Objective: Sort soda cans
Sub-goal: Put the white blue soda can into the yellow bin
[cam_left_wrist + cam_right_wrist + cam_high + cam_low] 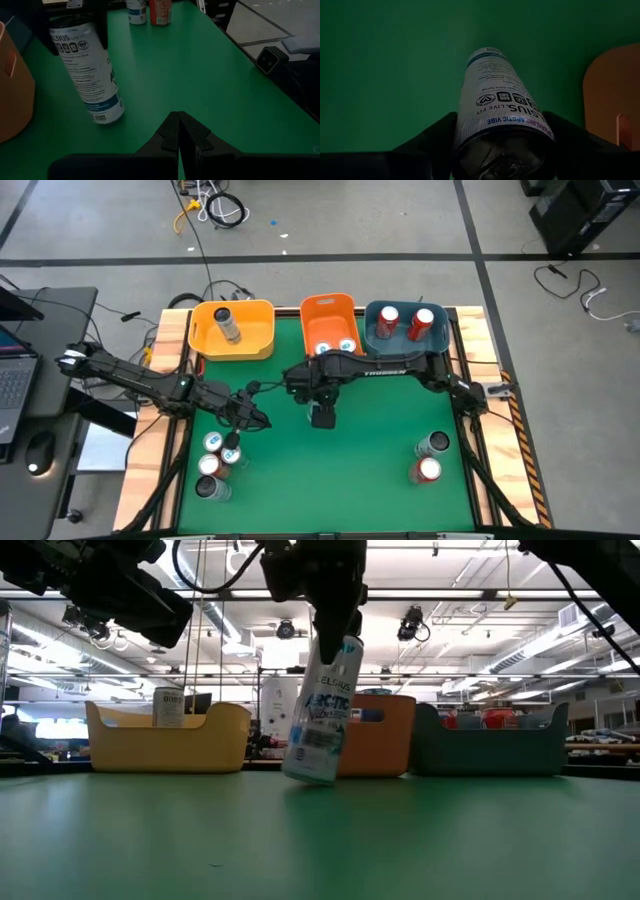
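A white soda can with blue marks is tilted over the middle of the green table, in front of the orange bin. My right gripper is shut on its top and hides it in the high view. The can also shows in the left wrist view and the right wrist view. My left gripper, its fingers shut and holding nothing, hovers to the can's left. Several more soda cans stand at the near left, and two at the near right. My right gripper pinches the can's top end between its two fingers, one on each side of the can's wall. The fingers come from above, pointing down. The can hangs tilted below them. I cannot tell whether its bottom end touches the green surface.
Along the far edge stand three bins. The yellow bin holds one can, the orange bin two white cans, and the blue bin two red cans. Free green surface lies in the near middle.
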Available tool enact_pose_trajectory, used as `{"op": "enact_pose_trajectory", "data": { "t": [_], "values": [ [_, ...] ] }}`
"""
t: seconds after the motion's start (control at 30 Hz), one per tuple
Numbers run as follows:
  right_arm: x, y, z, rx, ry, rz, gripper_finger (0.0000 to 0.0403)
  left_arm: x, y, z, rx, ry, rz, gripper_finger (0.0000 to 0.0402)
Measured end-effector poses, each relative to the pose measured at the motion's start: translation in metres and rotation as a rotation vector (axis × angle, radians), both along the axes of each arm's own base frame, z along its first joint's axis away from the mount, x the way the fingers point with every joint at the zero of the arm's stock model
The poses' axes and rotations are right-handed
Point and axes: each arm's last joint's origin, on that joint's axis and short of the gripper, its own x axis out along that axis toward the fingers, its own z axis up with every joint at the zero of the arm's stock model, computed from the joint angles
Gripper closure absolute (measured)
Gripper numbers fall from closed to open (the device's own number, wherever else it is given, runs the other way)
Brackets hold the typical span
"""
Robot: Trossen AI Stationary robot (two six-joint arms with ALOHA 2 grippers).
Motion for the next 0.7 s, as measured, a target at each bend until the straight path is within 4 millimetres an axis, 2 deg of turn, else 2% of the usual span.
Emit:
{"op": "enact_pose_trajectory", "data": {
  "t": [0.1, 0.27, 0.33, 0.43, 0.7],
  "values": [
    [0.004, 0.000, 0.001, -0.006, -0.042, -0.003, 0.0152, 0.000, 0.000, 0.000, 0.000, 0.000, 0.000, 0.0397],
    [0.010, -0.001, -0.003, -0.018, -0.085, -0.006, 0.0066, 0.000, 0.000, 0.000, 0.000, 0.000, 0.000, 0.0397],
    [0.013, -0.001, -0.003, -0.031, -0.109, -0.008, 0.0050, 0.000, 0.000, 0.000, 0.000, 0.000, 0.000, 0.0397],
    [0.014, -0.001, 0.000, -0.033, -0.136, -0.006, 0.0049, 0.000, 0.000, 0.000, -0.001, 0.000, 0.000, 0.0397],
    [0.016, 0.000, 0.001, -0.038, -0.163, 0.026, 0.0076, 0.000, 0.000, 0.000, -0.001, 0.000, 0.000, 0.0397]
  ]
}}
